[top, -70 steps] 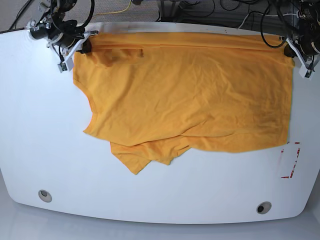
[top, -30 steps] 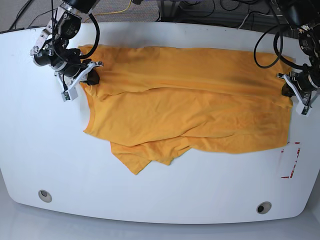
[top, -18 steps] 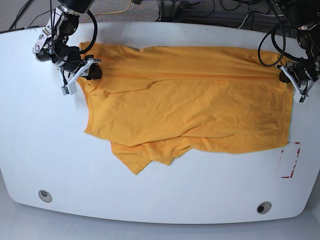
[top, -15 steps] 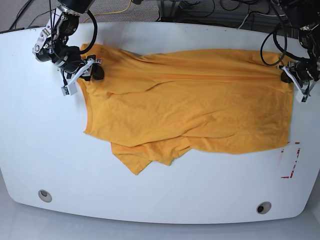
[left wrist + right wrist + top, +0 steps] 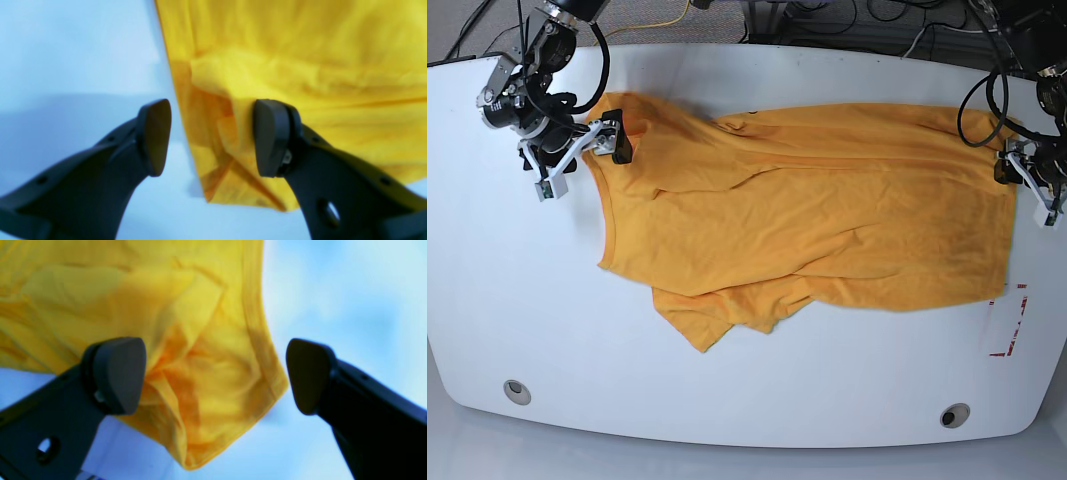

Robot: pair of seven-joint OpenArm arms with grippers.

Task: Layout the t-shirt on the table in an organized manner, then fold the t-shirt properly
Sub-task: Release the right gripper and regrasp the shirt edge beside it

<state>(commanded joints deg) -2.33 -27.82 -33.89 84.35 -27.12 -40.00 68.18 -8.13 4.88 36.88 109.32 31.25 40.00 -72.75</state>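
Orange-yellow cloth: the t-shirt (image 5: pixel 807 210) lies spread across the far half of the table (image 5: pixel 757 390), but it is not flat yet.
Where it is: it runs from near the right gripper (image 5: pixel 577 160) on the picture's left side to near the left gripper (image 5: pixel 1027 185) on the picture's right side.
Right gripper: its two black fingers stand wide apart with a loose corner of cloth between them (image 5: pixel 213 373). It is let go, not squeezing.
Left gripper: its fingers are spread too (image 5: pixel 211 136). One finger touches the bunched cloth and the other is over bare table. It is not pinching anything.
What looks done: I think the shirt has been pulled out long and wide, so the laying-out part is well under way.
What is left: a bumpy ridge runs along the far edge, a flap of cloth pokes out from under the near edge (image 5: pixel 722 320), and small wrinkles cross the middle. I think it needs more smoothing. No fold has been made yet.
Lettering: I cannot see any writing on this side.
Surface: shiny white top with rounded corners, two little round holes (image 5: pixel 517 390) near the front, and a red outline mark (image 5: pixel 1012 320) just past the shirt's near corner.
Room: only dark cables (image 5: pixel 827 20), a yellow one, a whitish one and a bit of grey floor show behind the table.
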